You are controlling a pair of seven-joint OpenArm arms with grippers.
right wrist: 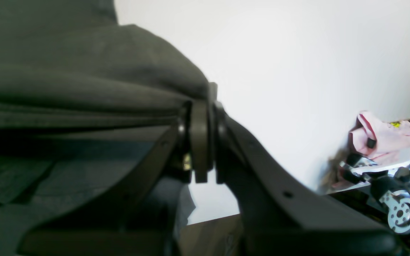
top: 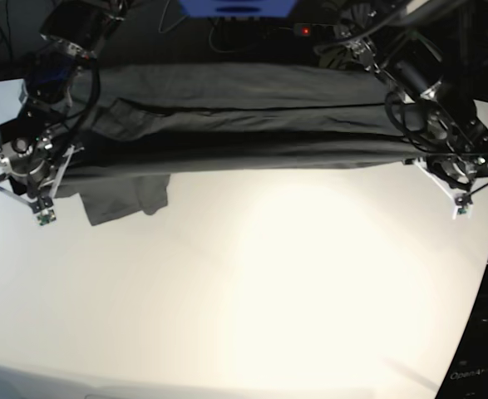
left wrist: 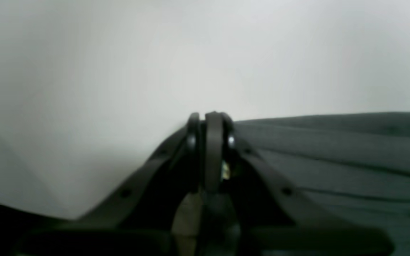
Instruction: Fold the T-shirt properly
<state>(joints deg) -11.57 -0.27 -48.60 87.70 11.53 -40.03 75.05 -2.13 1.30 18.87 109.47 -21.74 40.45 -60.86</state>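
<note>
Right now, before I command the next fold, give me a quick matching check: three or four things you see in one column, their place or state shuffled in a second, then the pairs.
Things:
1. T-shirt
2. left gripper
3. right gripper
4. pink cloth

Places or states:
A. bundled at the table's edge, seen from the right wrist
B. shut on the shirt, base view's left
C. stretched between both arms
D. shut on the shirt, base view's right

Pairs: 1-C, 2-D, 3-B, 4-A

The dark grey T-shirt (top: 244,125) stretches in a long band across the far side of the white table (top: 268,291) between 2 arms. 1 sleeve (top: 127,198) lies on the table near the right gripper (top: 56,170).
</note>
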